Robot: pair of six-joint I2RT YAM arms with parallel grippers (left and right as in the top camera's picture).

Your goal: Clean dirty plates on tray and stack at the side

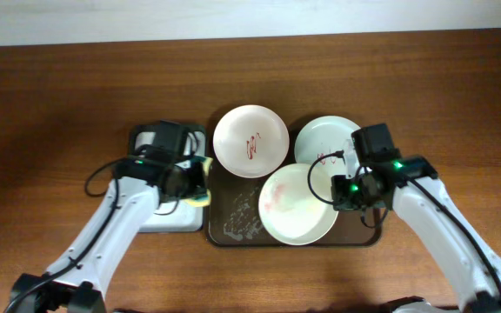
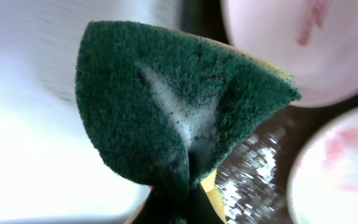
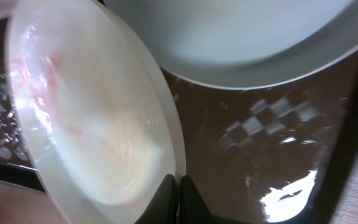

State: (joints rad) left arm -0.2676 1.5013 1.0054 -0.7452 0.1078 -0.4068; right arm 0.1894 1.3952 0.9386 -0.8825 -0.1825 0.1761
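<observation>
The dark brown tray (image 1: 233, 228) holds foam flecks. A white plate (image 1: 250, 141) with a red smear lies at its back left, and a second pale plate (image 1: 320, 139) with a smear at its back right. My right gripper (image 1: 337, 193) is shut on the right rim of a third, cream-white plate (image 1: 296, 206) with a faint pink smear. In the right wrist view this plate (image 3: 92, 118) is tilted up off the tray (image 3: 260, 143), with the jaws (image 3: 178, 186) pinching its edge. My left gripper (image 1: 194, 183) is shut on a folded green and yellow sponge (image 2: 179, 106) at the tray's left edge.
A smaller white-lined sponge tray (image 1: 170, 222) stands left of the brown tray, under my left arm; it also shows in the left wrist view (image 2: 30, 155). Brown tabletop (image 1: 59, 104) lies all round. A pale wall strip (image 1: 233, 17) runs along the back.
</observation>
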